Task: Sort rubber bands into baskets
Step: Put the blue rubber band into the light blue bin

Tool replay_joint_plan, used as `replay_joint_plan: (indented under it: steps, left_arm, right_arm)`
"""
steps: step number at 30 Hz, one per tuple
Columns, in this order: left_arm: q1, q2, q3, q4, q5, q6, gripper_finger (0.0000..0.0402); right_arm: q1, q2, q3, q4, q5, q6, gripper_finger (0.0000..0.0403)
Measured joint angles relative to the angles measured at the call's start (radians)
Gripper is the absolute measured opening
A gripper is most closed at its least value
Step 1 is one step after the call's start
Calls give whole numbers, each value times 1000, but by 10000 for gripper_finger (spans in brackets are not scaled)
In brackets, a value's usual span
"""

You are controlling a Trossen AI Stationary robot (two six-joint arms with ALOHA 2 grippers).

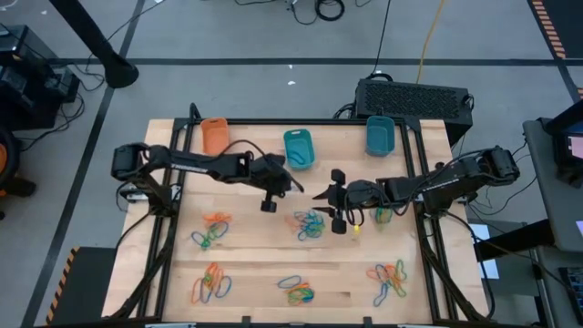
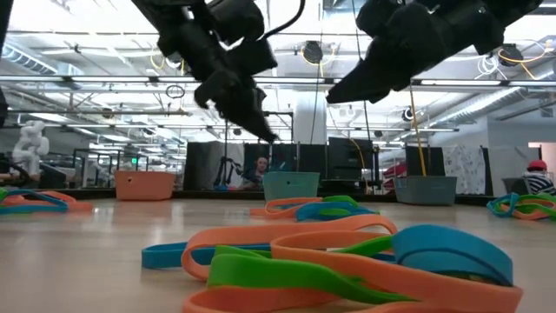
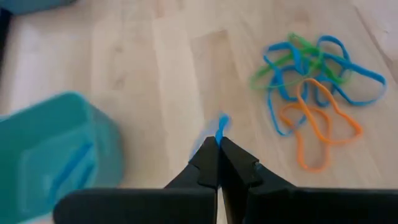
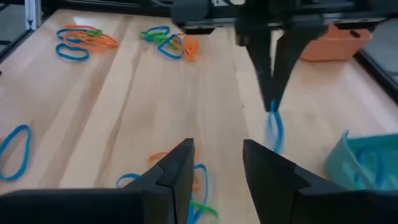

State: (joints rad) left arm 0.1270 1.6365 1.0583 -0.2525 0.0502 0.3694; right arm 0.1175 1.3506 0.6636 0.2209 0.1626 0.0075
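Three small rectangular plastic baskets sit along the upper edge of the pale wooden counter [image 1: 246,246] in the high view: an orange basket [image 1: 214,136] at left, a teal basket [image 1: 298,148] in the middle and a second teal basket [image 1: 379,135] at right. The left end effector [image 3: 217,142] is clenched on a thin blue rubber band [image 3: 221,126], which hangs from its tips just beside the middle teal basket, where blue already shows inside. The right end effector [image 4: 214,163] hovers released over the centre cluster of bands [image 1: 309,224]. Most sorting looks undone: tangled piles of orange, blue and green bands [image 1: 210,230] lie across the lower half of the frame. How much of the band is pinched is hard to tell, and the contents of the orange and right baskets cannot be made out.
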Motion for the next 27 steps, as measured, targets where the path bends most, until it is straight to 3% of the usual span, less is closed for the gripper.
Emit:
replay_joint_plan:
  steps: [7,11,19,27]
  left_arm:
    - [75,0,15,31,-27,-122,2]
    - [131,-1,74,40,-91,-87,2]
    - [277,38,93,57,-103,-95,2]
    - [323,127,93,188,-41,-129,2]
  right_arm:
    - [-74,-40,-1,-2,-17,-95,130]
    - [-126,-69,1,8,17,-180,130]
    - [-249,-45,0,49,48,-94,130]
    - [-332,-41,0,60,53,-45,130]
